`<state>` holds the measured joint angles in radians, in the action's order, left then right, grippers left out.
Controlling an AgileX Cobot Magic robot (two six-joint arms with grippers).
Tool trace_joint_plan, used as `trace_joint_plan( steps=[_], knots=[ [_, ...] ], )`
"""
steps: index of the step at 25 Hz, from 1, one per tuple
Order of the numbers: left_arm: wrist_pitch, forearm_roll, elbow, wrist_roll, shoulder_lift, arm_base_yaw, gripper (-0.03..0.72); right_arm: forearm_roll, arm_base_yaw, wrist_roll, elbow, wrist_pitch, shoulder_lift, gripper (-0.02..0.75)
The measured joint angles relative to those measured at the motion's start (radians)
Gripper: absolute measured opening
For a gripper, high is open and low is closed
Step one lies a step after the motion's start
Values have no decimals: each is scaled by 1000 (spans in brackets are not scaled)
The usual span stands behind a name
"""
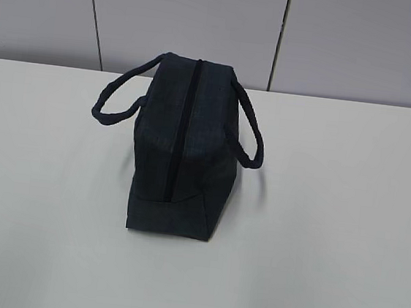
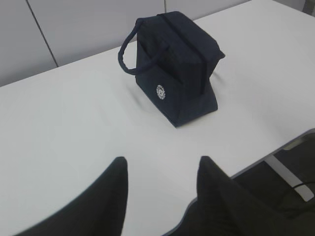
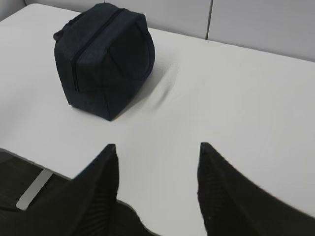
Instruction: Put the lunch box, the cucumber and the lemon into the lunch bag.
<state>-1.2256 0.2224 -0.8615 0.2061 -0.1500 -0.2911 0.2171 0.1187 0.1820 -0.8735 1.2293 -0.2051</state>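
Observation:
The dark navy lunch bag (image 1: 184, 148) stands in the middle of the white table with its top zipper shut and its two loop handles hanging to the sides. It also shows in the left wrist view (image 2: 177, 69) and in the right wrist view (image 3: 106, 61). My left gripper (image 2: 162, 162) is open and empty, over the table's near edge, well short of the bag. My right gripper (image 3: 157, 147) is open and empty, also near the table's edge, apart from the bag. The lunch box, the cucumber and the lemon are out of view. Neither gripper shows in the exterior view.
The white table (image 1: 332, 211) runs back to a grey panelled wall (image 1: 205, 21). The table's front edge (image 2: 275, 152) and a metal leg below it (image 3: 32, 191) show in the wrist views.

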Motion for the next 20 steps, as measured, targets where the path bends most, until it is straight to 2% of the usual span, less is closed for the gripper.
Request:
trace_joint_plan(
  steps=[8, 16, 20],
  knots=[
    [-34, -62, 133, -35, 139, 0, 312, -64, 0, 0, 219, 7, 217, 391],
    [-40, -64, 285, -46, 139, 0, 311, -137, 0, -2, 341, 12, 224, 391],
    [-15, -81, 307, -46, 139, 0, 310, -139, 0, -4, 361, -36, 224, 387]
  ],
)
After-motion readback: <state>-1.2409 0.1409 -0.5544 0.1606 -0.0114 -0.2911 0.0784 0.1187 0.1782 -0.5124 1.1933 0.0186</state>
